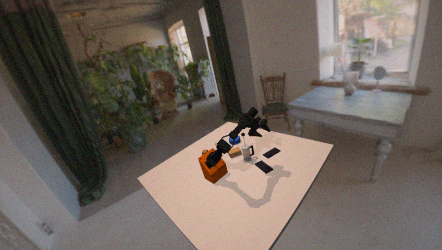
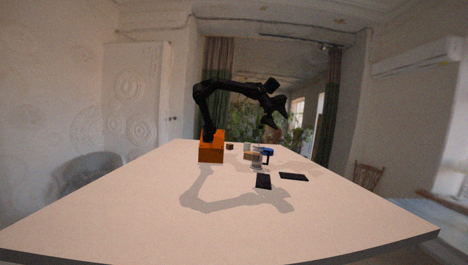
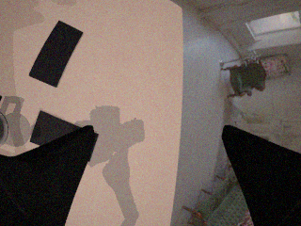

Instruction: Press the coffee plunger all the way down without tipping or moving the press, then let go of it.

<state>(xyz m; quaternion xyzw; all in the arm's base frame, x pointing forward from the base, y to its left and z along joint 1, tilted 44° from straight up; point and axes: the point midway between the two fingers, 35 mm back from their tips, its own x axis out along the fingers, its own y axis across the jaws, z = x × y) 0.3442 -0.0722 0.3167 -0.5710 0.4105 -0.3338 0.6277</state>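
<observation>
The coffee press (image 1: 247, 155) (image 2: 256, 160) stands upright on the table, a glass cylinder with a black handle (image 1: 252, 149) (image 2: 267, 158). Its thin plunger rod stands far up out of the lid, topped by a black ball knob (image 1: 243, 134) (image 2: 260, 126). My gripper (image 1: 265, 133) (image 2: 282, 123) (image 3: 159, 132) is wide open and empty. It is in the air to the handle side of the knob, its fingers angled downward, not touching the press. In the wrist view only a bit of the press shows at the left edge.
Two dark flat slabs lie near the press, one slab (image 1: 271, 152) (image 2: 293, 176) and another slab (image 1: 264, 166) (image 2: 263, 181). A wooden block (image 1: 235, 152) (image 2: 249, 155), a blue disc (image 1: 234, 140) (image 2: 268, 151), a pale cup (image 2: 246, 146) and a small brown cube (image 1: 204, 152) (image 2: 229, 146) are behind or beside it.
</observation>
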